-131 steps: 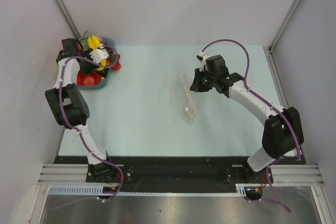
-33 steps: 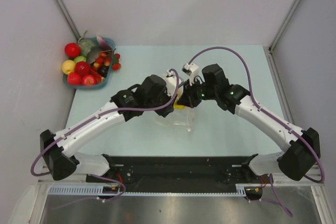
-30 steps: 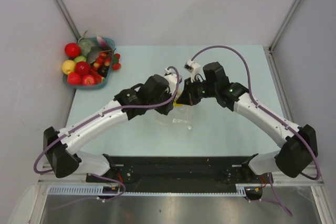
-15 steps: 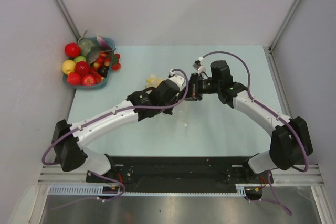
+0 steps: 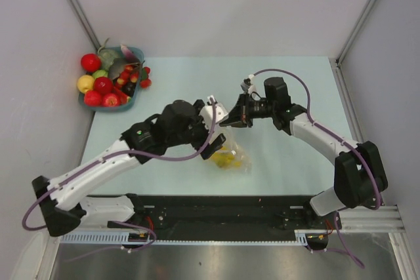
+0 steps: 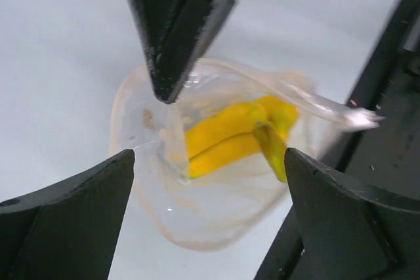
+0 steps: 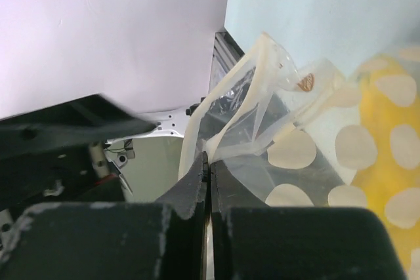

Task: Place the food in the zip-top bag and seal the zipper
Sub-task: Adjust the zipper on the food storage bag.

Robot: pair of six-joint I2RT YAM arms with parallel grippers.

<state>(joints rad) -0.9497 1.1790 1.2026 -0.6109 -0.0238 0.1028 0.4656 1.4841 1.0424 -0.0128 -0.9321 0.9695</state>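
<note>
Released a second ago, the yellow food [image 6: 223,136] lies in the zip-top bag [image 6: 197,227] below the wide-spread left gripper [image 6: 210,178]. Opposite, the right gripper [image 7: 207,162] pinches the bag's rim. Loading seems done, so next the left should grip the bag's mouth too.

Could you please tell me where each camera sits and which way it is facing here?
Top external: above and behind the bases, looking down on the table; both arms, left claw and right claw show.
Left wrist: on the left arm, looking down into the zip-top bag holding yellow food; its open fingers frame it.
Right wrist: looks along its shut fingers pinching the bag's edge.
Shared: both wrist views show the bag.
</note>
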